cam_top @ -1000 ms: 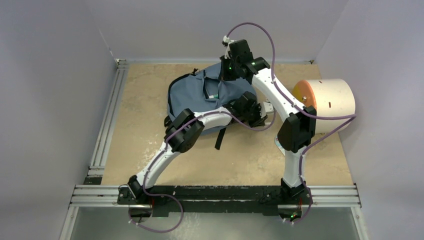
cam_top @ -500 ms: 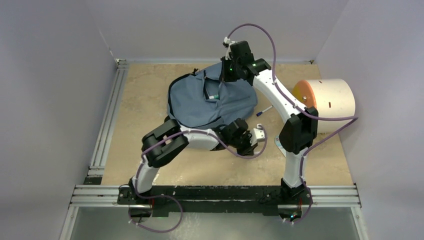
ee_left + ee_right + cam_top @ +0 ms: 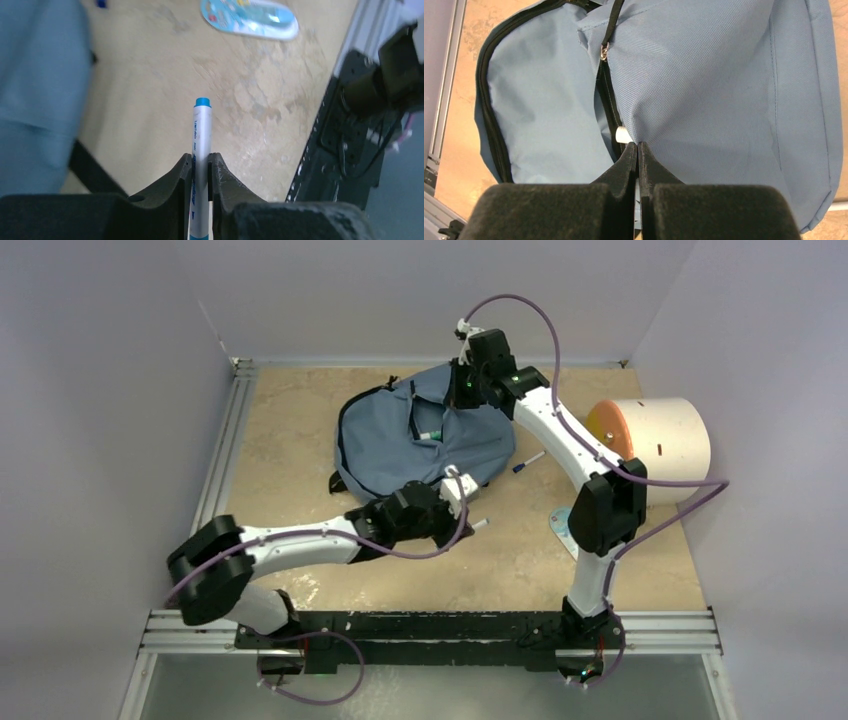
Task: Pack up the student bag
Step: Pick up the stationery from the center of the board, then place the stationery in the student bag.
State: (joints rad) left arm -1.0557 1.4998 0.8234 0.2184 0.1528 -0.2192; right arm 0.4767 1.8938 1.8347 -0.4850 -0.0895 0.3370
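Top view first: my left arm has swung back out from beside the student bag point(image 3: 420, 445) toward the lower middle of the frame, and the left claw point(image 3: 462, 508) came away with a marker point(image 3: 479, 524). The bag sits upper centre on the counter point(image 3: 290, 440), with the right claw point(image 3: 462, 390) at its far edge. A second pen point(image 3: 528, 462) lies just right of the bag.

Left wrist: the jaws are narrow and clamped on the white marker barrel. The blue cap sticks out ahead, over bare counter, with the bag at frame left. A blue packet point(image 3: 250, 17) lies at the top.

Right wrist: that claw is pinched tight on the fabric lip beside the open zipper point(image 3: 609, 95), holding the pocket up. So the pick is done, I reckon — next is carrying the marker into that gap.
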